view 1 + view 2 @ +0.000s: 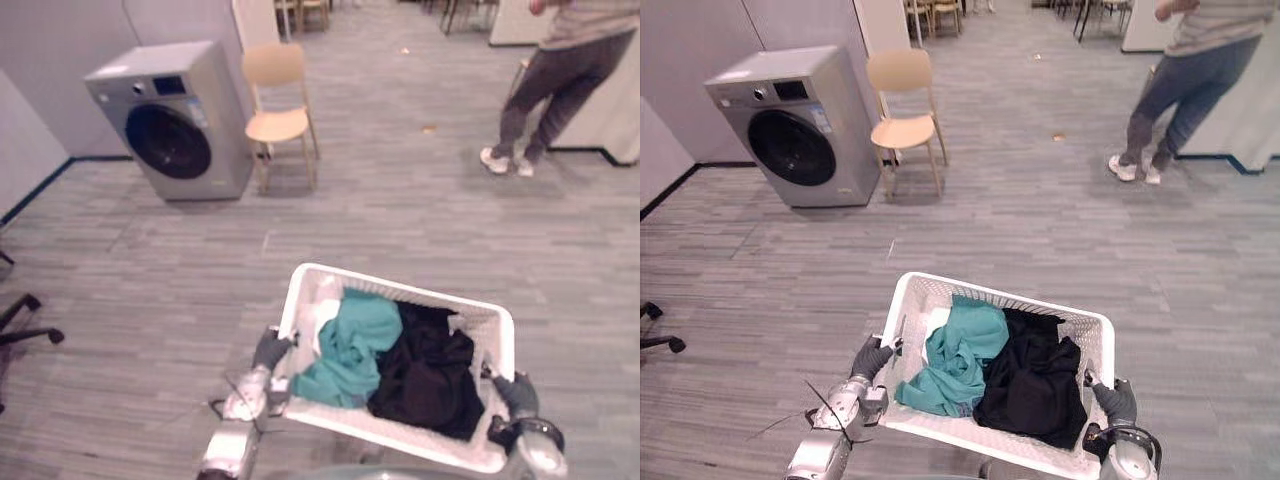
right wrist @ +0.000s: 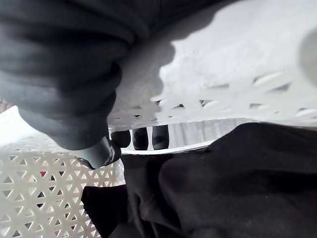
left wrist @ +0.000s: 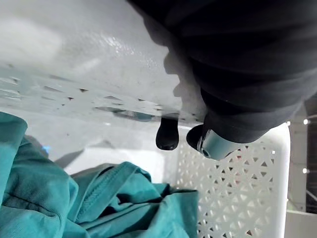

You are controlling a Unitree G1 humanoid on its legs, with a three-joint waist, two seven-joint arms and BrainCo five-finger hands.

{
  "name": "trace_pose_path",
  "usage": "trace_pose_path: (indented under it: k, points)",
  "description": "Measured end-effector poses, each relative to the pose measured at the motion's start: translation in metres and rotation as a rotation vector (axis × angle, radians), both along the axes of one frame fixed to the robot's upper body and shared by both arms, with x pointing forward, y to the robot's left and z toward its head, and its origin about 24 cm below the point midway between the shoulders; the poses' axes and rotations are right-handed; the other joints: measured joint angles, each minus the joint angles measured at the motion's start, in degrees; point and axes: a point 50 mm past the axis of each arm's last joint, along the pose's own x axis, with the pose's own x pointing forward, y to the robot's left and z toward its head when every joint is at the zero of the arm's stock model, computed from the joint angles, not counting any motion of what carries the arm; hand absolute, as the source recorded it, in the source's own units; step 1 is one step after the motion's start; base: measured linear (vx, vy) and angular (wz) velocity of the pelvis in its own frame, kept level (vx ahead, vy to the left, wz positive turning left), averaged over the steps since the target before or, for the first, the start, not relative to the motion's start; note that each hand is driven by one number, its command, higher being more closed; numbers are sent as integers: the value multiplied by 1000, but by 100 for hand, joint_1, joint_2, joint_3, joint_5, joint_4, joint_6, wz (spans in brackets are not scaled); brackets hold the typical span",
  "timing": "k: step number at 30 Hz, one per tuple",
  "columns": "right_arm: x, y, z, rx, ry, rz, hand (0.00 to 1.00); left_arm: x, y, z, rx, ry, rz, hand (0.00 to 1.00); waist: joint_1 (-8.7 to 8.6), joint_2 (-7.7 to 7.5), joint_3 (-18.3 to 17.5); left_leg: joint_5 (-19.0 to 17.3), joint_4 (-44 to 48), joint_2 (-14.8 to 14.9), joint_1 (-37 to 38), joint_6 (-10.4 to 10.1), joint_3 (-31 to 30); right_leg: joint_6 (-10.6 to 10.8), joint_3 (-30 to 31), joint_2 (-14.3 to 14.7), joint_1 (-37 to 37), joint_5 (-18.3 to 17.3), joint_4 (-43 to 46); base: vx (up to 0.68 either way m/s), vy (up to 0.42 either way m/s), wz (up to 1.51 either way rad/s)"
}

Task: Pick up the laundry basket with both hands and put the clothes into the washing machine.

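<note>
Left eye view and right eye view showed the washing machine (image 1: 790, 125) standing against the wall, its dark round door facing the room. A pale wooden chair (image 1: 905, 110) stood just beside the washing machine, on the side toward a person (image 1: 1185, 80) who stood well apart from it, further along the floor. An office chair base (image 1: 25, 325) lay off to the machine's other side. Grey floor (image 1: 1020, 220) stretched between the washing machine and the white laundry basket (image 1: 908, 320), which was held well apart from it, with the left hand (image 1: 872, 357) and right hand (image 1: 1118, 400) at its two ends. A teal garment (image 1: 958, 360) lay in the basket on the end nearer the washing machine, touching a black garment (image 1: 1035, 385) on the far end.

Left wrist view added the grip itself: dark-tipped fingers (image 3: 167, 134) curled through the slot under the rim, above the teal cloth. Right wrist view showed that hand's fingertips (image 2: 140, 138) hooked likewise through the slot, clamped on the rim above the black cloth.
</note>
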Motion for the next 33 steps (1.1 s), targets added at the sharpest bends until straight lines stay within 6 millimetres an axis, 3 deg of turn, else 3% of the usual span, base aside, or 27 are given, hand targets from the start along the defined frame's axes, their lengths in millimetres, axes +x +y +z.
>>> trace_pose_path:
  k: [1,3,5,6,7,8,13,15,18,21,25,27,29,31,33]
  points:
    - [0,0,0,-2,0,4,100,-1,1,-1,0,0,3,100,117,14,6,-319,-547,134,-280,281,356,-9,150,-40,264,-69,-204,302,42,-37]
    - [2,1,1,-3,-2,8,100,-4,1,-2,-1,7,6,100,169,35,14,-652,-1812,201,-450,355,727,-32,287,-99,446,-286,-161,261,80,-33]
    - [1,1,1,-12,6,15,100,-8,1,-3,-4,14,11,100,149,17,-2,-650,-3422,52,-370,334,833,7,338,-197,509,-484,-49,297,138,-25]
    - [1,-3,2,-29,7,21,100,-8,-3,-4,-15,16,9,100,144,19,-2,-307,-4609,-191,-295,230,760,169,439,-240,461,-713,144,398,204,-36]
    - [3,-5,3,-36,6,21,100,-8,-5,-4,-21,18,7,100,137,10,17,-95,-4943,-303,-276,214,721,265,528,-275,419,-891,316,276,143,-27]
    - [-12,-9,-16,-25,111,11,100,-21,-10,-23,-16,116,1,100,-149,-108,-169,-22,-6317,-828,748,319,864,1138,1177,-896,-560,109,-128,146,77,-12]
    - [-13,-9,-17,-24,115,9,100,-21,-10,-24,-15,116,1,100,-158,-111,-167,-24,-6346,-828,750,318,860,1139,1174,-897,-565,108,-136,0,0,0]
    - [-15,-6,-34,28,171,-3,100,-21,-6,-29,7,142,-8,100,-184,-143,-160,-18,-6462,-817,783,311,863,1137,1152,-920,-553,129,-213,0,0,0]
    - [-11,-6,-43,56,190,-3,100,-18,-2,-34,25,159,-13,100,-181,-158,-149,51,-6575,-801,800,334,867,1154,1109,-923,-473,292,-511,1,0,-2]
    - [-3,3,-57,124,230,-12,100,-12,10,-36,78,174,-24,100,-163,-272,-112,63,-6661,-799,802,351,891,1206,1109,-958,-271,614,-1121,12,21,-4]
    - [9,14,-61,203,217,-37,100,6,19,-26,131,125,-52,100,-165,-455,10,-99,-6256,-901,432,501,754,1308,995,-1162,-272,713,-1271,25,61,20]
    - [8,12,-61,227,200,-77,100,18,13,-19,144,91,-89,100,-214,-442,78,-373,-5818,-953,96,615,400,1432,720,-1267,-383,633,-880,9,74,82]
    - [11,3,-55,210,165,-91,100,26,3,-13,129,59,-104,100,-237,-339,246,-514,-5639,-1015,123,760,146,1506,591,-1216,-689,582,286,-6,104,80]
    - [17,2,-48,206,114,-92,100,35,0,-4,127,20,-112,100,-267,-352,325,-613,-5615,-1136,331,922,-114,1408,464,-1180,-1192,688,1666,29,102,78]
    - [22,6,-44,212,88,-82,100,38,6,0,136,1,-86,100,-140,-362,333,-830,-5601,-1131,546,1217,-146,1359,374,-982,-1509,150,1978,120,89,27]
